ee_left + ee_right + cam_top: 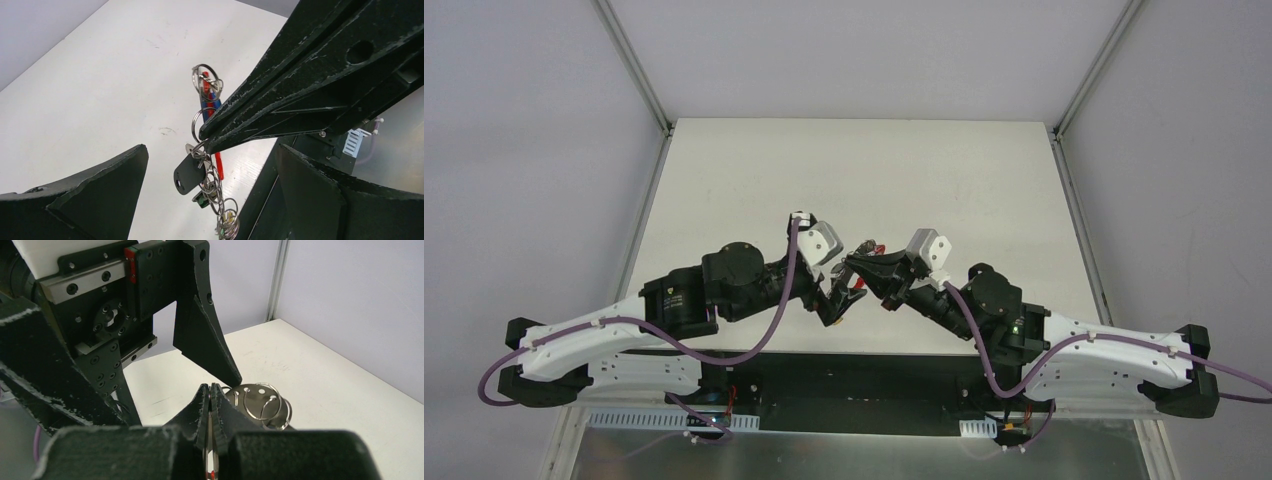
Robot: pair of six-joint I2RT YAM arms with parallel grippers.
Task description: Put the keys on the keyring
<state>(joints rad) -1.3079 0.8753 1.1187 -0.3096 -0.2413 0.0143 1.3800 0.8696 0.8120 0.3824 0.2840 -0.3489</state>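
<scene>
Right gripper (pixel 202 141) jaws clenched on keyring (pixel 205 90); dangling keys (pixel 188 176) clear in left wrist view only; left gripper (pixel 211 145) jaws released.

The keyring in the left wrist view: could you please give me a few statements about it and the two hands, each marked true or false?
1. The right hand is shut on the keyring. True.
2. The keyring lies flat on the table. False: it hangs in the air above the table, held by the right hand.
3. The left hand is open, its fingers on either side of the hanging bunch. True.
4. The left hand grips the black-headed key. False: the black-headed key hangs from the keyring, apart from both open fingers.
</scene>
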